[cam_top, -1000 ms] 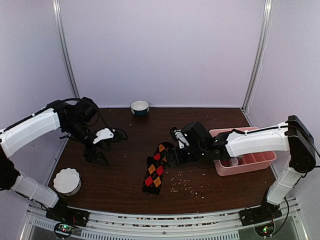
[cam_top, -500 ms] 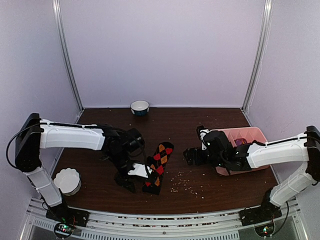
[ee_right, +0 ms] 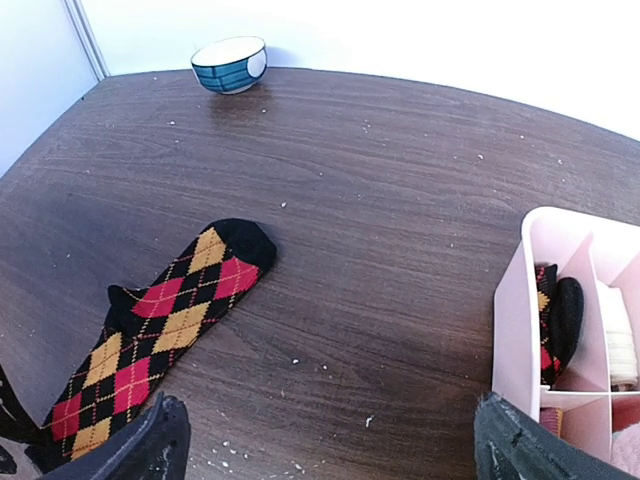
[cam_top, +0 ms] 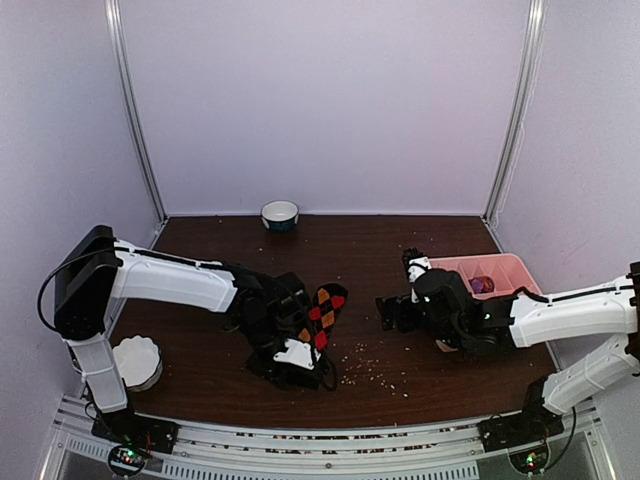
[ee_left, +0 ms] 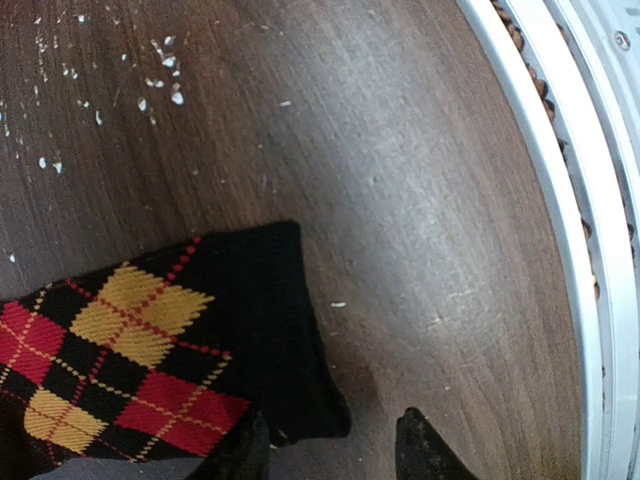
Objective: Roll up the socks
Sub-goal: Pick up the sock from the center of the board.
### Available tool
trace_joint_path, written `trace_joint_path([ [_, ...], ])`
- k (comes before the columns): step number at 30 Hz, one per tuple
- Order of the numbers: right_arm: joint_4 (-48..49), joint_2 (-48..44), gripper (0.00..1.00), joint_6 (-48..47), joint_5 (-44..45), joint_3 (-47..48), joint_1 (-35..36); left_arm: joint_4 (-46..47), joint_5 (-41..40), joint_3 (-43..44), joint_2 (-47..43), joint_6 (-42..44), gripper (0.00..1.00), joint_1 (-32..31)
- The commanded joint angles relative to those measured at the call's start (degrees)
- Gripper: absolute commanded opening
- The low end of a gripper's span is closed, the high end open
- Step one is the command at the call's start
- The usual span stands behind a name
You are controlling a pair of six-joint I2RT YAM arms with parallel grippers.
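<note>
One argyle sock (cam_top: 320, 308) lies flat near the middle of the table (cam_top: 380, 240), toe far, cuff near; the left gripper (ee_left: 330, 455) stands low over the cuff with its fingers (ee_left: 420, 450) apart, the cuff's corner between them; the right gripper (ee_right: 335, 450) hangs just right of the sock, spread wide and holding nothing; a purple-magenta sock (cam_top: 482, 285) sits in the pink bin (cam_top: 520, 275) at the right; a blue bowl (ee_right: 230, 64) stands at the far edge; white crumbs (cam_top: 370, 365) dot the near wood.
</note>
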Motion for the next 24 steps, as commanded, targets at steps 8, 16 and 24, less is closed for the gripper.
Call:
trace_joint_path([
  [8,15.9,-3.3,0.98,-6.5,-7.7,-10.0,0.5,1.0,-2.2,1.5,3.3,0.0,0.4,-0.6],
  [16,22.9,-5.2,0.97,-20.9,-16.5,-15.6,5.1,1.8,-4.4,1.6,4.2,-3.3,0.1,-0.3],
  [24,23.0,2.5,0.84,-27.5,-13.5,-14.8,15.1,-9.4,11.5,9.6,7.6,-4.6,0.0,6.6],
])
